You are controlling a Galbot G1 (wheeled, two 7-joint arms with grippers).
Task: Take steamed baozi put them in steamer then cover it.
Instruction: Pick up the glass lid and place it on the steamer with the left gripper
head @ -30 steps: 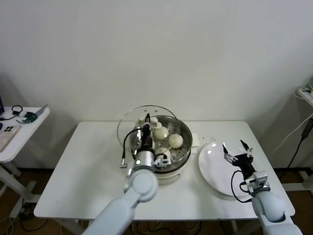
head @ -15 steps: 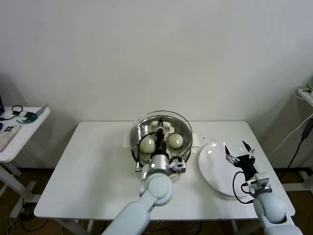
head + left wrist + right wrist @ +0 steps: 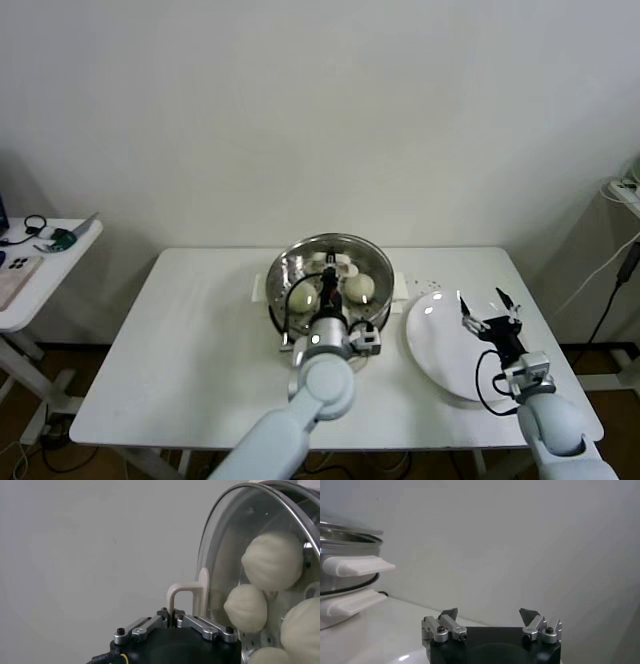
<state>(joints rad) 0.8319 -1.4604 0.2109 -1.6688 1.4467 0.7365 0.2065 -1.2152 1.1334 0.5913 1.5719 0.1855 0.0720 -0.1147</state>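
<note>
four steamed baozi (image 3: 273, 560) sit inside the steamer (image 3: 372, 300) at the middle of the tabletop (image 3: 190, 330), and the glass lid (image 3: 330, 245), a second ago tipped off toward the rear left, now lies level over the rim. left tool (image 3: 173, 620) is clamped on the lid's white handle (image 3: 186, 596), so covering looks all but done, with only the release left. right tool (image 3: 487, 312) hovers spread wide over the white plate (image 3: 435, 345), idle.

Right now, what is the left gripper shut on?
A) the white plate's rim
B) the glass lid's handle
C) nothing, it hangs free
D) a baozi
B: the left gripper is pinched shut on the white handle of the glass lid, which sits over the baozi in the steamer.
</note>
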